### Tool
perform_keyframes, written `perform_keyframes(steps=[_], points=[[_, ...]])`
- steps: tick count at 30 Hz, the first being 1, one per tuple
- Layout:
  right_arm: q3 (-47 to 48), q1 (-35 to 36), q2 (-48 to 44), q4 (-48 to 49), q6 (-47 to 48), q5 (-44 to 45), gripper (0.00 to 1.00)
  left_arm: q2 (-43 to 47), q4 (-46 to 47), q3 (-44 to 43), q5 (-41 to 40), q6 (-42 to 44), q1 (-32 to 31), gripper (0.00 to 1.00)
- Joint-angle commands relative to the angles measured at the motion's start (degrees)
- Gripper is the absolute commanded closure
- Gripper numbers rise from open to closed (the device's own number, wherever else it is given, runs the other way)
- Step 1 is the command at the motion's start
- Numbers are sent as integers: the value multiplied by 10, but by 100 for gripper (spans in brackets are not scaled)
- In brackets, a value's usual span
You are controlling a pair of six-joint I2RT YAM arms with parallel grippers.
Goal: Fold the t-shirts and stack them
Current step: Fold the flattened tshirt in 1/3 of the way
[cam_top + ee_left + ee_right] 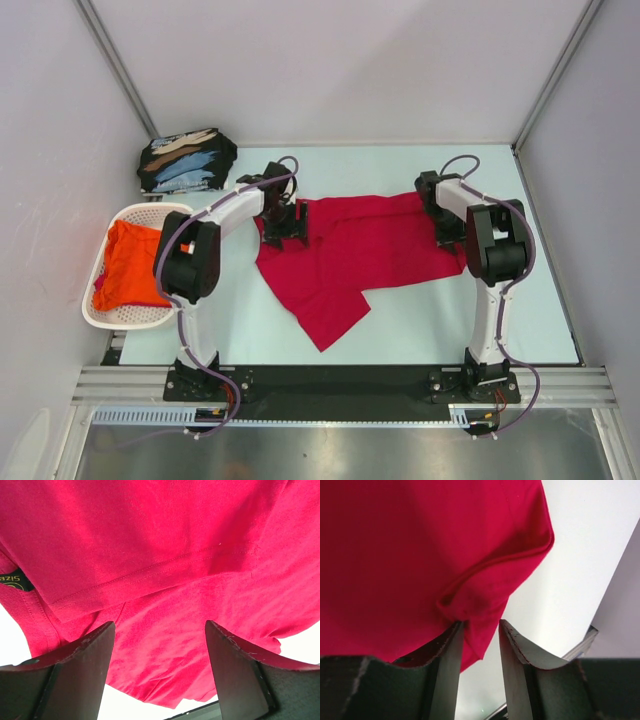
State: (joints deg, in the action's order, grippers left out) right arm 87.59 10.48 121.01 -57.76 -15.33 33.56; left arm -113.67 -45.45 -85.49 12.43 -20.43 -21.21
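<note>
A crimson red t-shirt (pixel 350 255) lies spread across the middle of the table, with a flap pointing toward the near edge. My left gripper (pixel 283 225) hovers over its left edge; in the left wrist view its jaws (pixel 160 630) stand wide apart above the red cloth (pixel 150 540), open and gripping nothing. My right gripper (pixel 448 228) is at the shirt's right edge. In the right wrist view it (pixel 481 627) is partly open and closing: a corner of the red cloth (pixel 395 555) lies against one finger (pixel 451 650) and clear of the other.
A folded black t-shirt with light-blue and tan print (pixel 185 160) lies at the back left. A white perforated basket (pixel 95 310) at the left holds an orange t-shirt (pixel 130 260). White walls enclose the pale table (pixel 500 320).
</note>
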Motion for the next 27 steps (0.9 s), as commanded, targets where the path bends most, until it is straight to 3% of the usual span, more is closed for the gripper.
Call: perform_keyframes(steps=[1,6,9,16,27], points=[[22,1,32,5,0,42,61,20,3,-10,12,12,-1,22],[23,0,41,8,0,40,67,20,-1,-18,10,11,-1,22],[26,-4,43,5,0,38,100,18,0,-17,12,11,-1,23],[-7,-22,-16,5,-9,30,100,14,-2,-15,14,10,-1,23],[-106,-85,-196,33,-35,27,100,9,-3,-2,23,19,-12,23]])
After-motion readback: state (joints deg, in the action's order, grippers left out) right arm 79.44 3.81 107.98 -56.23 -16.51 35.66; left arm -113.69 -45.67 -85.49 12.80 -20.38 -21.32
